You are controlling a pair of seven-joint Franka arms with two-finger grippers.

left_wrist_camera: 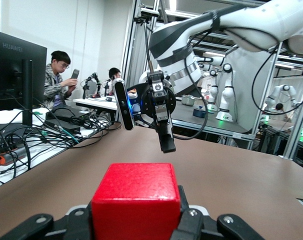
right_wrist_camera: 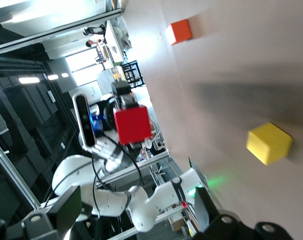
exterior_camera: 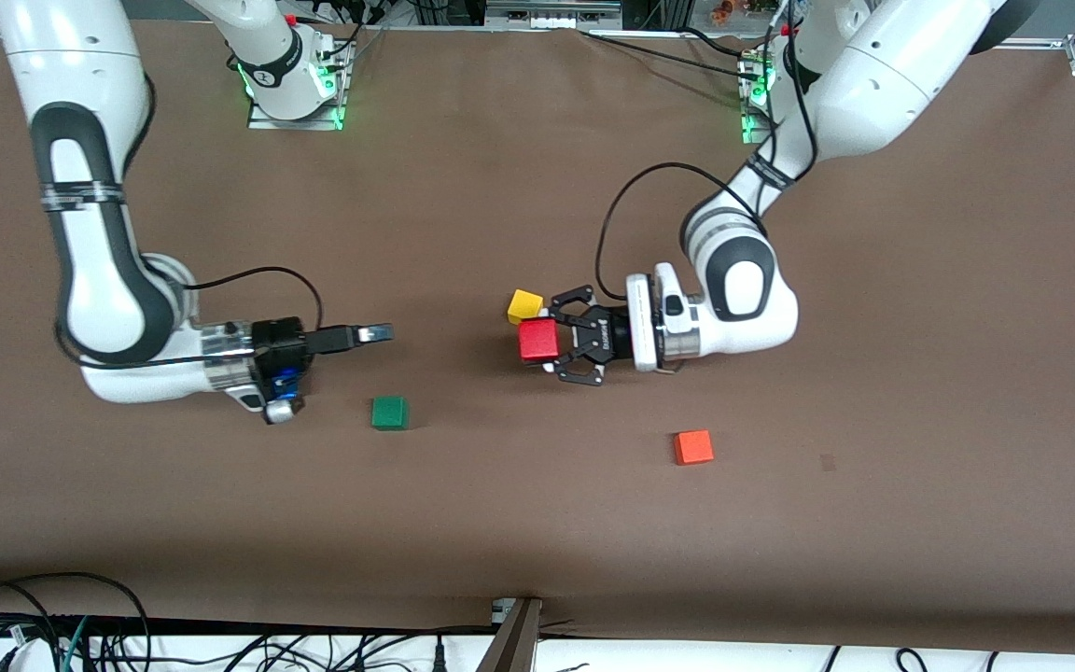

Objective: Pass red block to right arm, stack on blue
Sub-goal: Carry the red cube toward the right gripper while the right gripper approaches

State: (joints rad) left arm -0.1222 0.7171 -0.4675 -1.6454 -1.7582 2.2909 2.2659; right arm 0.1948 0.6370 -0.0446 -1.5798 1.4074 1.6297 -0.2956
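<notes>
The left gripper (exterior_camera: 551,341) clamps the red block (exterior_camera: 537,339) between its linkage fingers and holds it up in the air over the middle of the tabletop (exterior_camera: 537,523), turned sideways so the block faces the right arm's end. The right gripper (exterior_camera: 374,333) hangs level with it above the tabletop, its slim fingers spread wide and pointed at the block, with a clear gap between the two. To make the pass well, the right gripper should probably come straight in along that line and close on the block's two free faces, the ones the left fingers do not cover; the left should let go only once that grip looks firm. A yellow cube (exterior_camera: 525,305) sits just beside the held block in the front view, so the approach ought to stay high. A green cube (exterior_camera: 390,413) and an orange-red cube (exterior_camera: 693,447) lie closer to the tabletop's front edge, well apart, leaving open room between the arms. The blue cube cannot be seen.
</notes>
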